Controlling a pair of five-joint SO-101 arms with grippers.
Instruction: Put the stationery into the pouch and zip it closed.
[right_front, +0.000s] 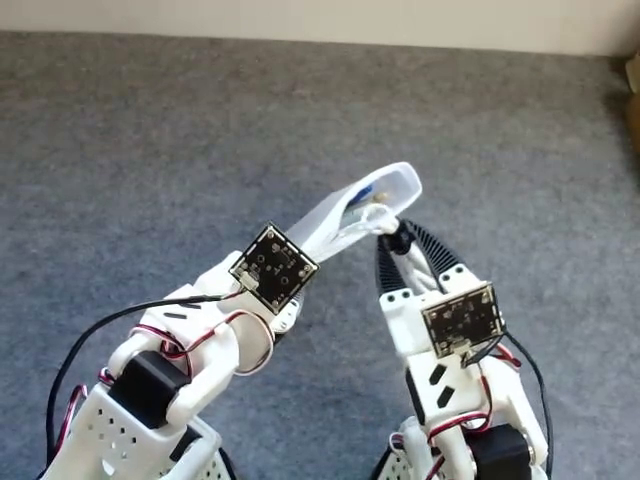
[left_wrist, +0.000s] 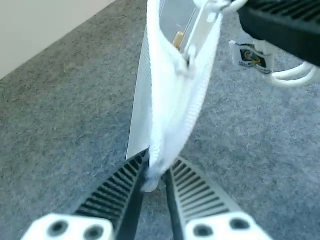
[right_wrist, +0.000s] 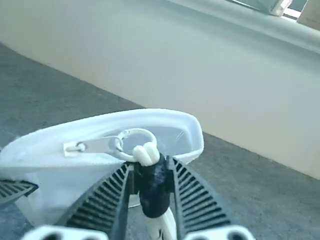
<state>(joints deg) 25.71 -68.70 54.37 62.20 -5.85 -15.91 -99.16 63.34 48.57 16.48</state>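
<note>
I'm holding the pouch up over the middle of the carpet. The left jaws are pinching its near end and the right jaws are clamping the zip pull's cord. Risks: the cord slipping out, or the fabric pulling free of the left pinch if I'm tugging off-line. I'm seeing open room toward the far edge and both sides.

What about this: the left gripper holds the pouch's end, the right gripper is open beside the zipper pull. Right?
No. The right gripper is shut on the zipper pull, as the right wrist view shows. The left gripper does hold the pouch end.
</note>
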